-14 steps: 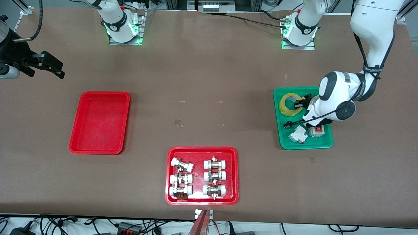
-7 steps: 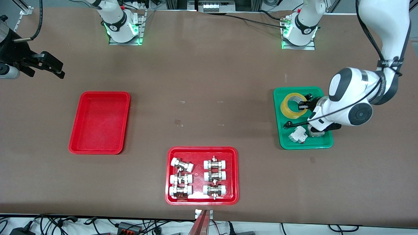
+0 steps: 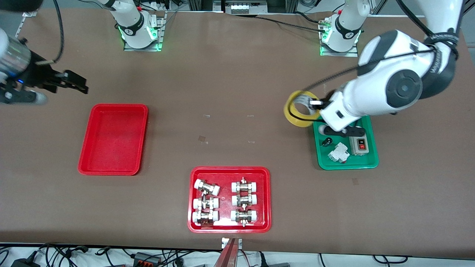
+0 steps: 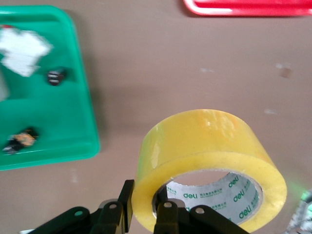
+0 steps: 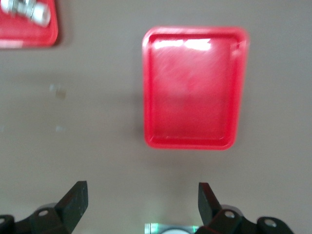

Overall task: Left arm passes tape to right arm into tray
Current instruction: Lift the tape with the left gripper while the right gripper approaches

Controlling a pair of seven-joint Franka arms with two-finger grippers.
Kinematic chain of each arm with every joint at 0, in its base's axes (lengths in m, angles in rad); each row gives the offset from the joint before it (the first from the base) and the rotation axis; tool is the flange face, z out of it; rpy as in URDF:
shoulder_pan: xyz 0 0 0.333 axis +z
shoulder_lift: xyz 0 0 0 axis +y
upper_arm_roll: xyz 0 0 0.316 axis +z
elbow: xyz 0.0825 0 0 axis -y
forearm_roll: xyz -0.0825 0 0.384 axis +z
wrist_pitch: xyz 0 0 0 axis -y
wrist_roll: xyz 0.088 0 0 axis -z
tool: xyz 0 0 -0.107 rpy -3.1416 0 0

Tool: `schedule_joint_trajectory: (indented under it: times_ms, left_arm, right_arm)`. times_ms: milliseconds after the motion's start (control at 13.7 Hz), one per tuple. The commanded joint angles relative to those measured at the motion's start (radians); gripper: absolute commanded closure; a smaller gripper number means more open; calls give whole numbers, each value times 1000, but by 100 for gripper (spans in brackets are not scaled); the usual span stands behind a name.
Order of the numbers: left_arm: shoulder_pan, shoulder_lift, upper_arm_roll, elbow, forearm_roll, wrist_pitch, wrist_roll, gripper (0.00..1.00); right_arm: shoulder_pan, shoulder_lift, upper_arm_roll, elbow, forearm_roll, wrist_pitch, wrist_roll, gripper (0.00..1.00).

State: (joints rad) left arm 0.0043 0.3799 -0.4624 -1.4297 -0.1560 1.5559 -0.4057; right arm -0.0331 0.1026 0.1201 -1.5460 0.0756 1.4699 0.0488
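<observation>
Yellow tape (image 3: 301, 114) hangs in the air over the bare counter (image 3: 237, 81), just off the green tray's (image 3: 371, 161) edge toward the right arm's end, pinched through its wall by the left claw (image 3: 315, 105); in the left wrist view one finger (image 4: 165, 217) sits inside the white core and the other outside. From the front the left arm's white body covers most of that claw and part of the green tray, hiding some of its contents. A second ago the roll lay in that tray with the claw at it; it has since been lifted out and carried sideways. The right claw (image 3: 76, 82), partly cut off at the picture's edge, hovers over the counter beside the plain red tray (image 3: 113, 139), its fingers (image 5: 73, 201) spread wide. It has shifted slightly toward the table's middle.
</observation>
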Motion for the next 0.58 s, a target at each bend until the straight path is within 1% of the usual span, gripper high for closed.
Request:
schedule_joint_trajectory:
  times_ms: [0,73,219,364,510]
  left_arm:
    - [-76,97,-7,49,-68,158,-34,100]
    - [-108,135,-7,49,-95,262,-77,100]
    - [-206,207,-4,51,-109,479,-239,100]
    - [-279,270,1,52,-109,681,-364,100]
    - [-320,315,-1,60,-112,809,-491,100]
  right_arm:
    - [-19,55,-5,12,129,-45,-137,0]
    - [-24,89,-5,12,217,-39,-155,0]
    - [-33,150,-5,12,379,-30,-165,0]
    - [-30,202,-2,12,499,21,-214,0]
    - [-24,255,1,12,602,79,-300,0]
